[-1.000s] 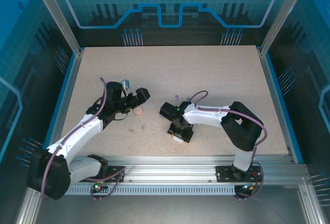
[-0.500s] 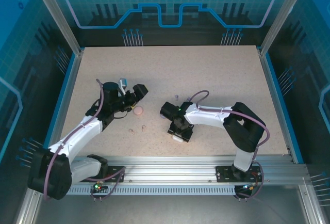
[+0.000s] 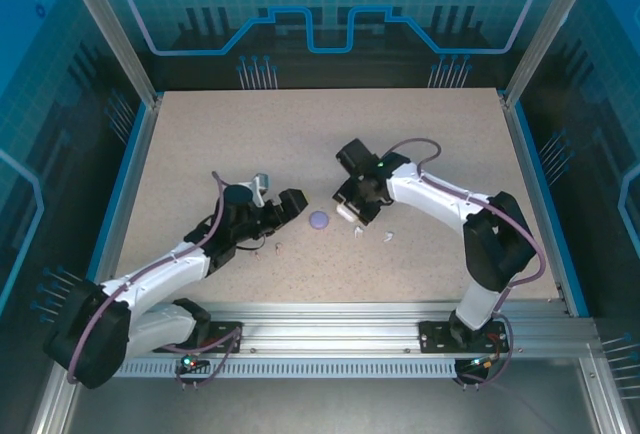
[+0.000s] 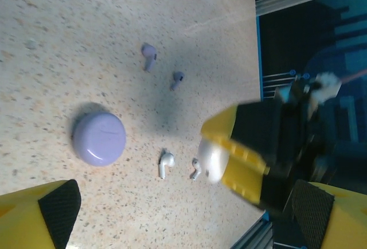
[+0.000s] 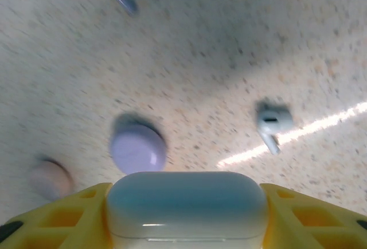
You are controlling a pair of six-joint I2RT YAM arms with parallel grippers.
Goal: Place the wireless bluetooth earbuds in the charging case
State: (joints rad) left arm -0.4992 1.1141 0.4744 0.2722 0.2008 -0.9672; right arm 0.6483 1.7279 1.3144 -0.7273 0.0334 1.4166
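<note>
Top view, left claw (image 3: 288, 204): spread wide, nothing held; placed just beside the purple case (image 3: 319, 220).
Top view, right claw (image 3: 352, 208): clenched on the white case (image 3: 346, 214), near the purple case.
Top view, white earbuds (image 3: 388, 237): two, loose on the surface (image 3: 400, 134), near the right claw.
Left wrist view, purple earbuds (image 4: 149, 55): two, loose, apart from the purple case; no bud is seated in any case.
Left wrist view, white earbuds: found just beside the held white case.
Right wrist view, white case: gripped across its width, seemingly closed.
Right wrist view, pink case (image 5: 50, 179): blurred, left of the purple case.
Risk: the claws are crowded together, so a collision is judged possible and loose buds could be swept away. Buds cannot be seated while lids are shut.
</note>
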